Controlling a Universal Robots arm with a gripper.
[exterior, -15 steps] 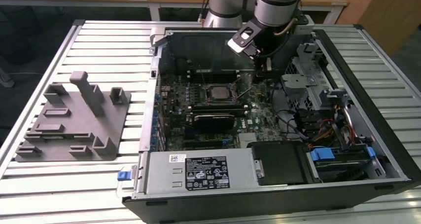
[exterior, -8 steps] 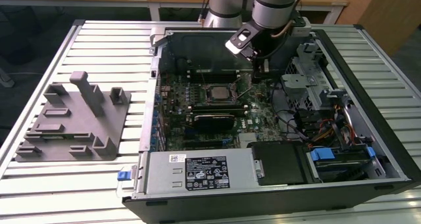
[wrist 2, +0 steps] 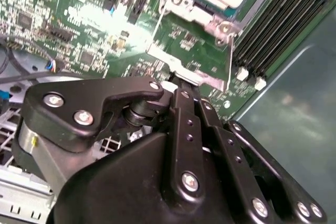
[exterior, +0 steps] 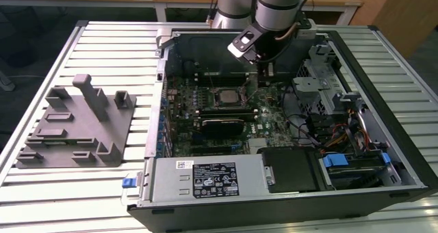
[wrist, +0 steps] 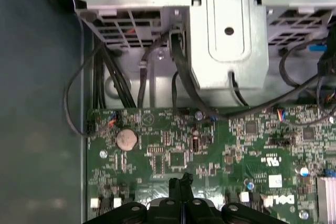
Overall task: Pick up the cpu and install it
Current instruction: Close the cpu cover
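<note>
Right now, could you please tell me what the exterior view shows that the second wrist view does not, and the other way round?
The exterior view adds the grey tray with upright posts on the slatted table, the whole open computer case beside it, and the power supply. The second wrist view adds the gripper close up, its tip near the socket's metal frame. Both share the cpu, lying in its socket on the green motherboard, with memory slots alongside.
</note>
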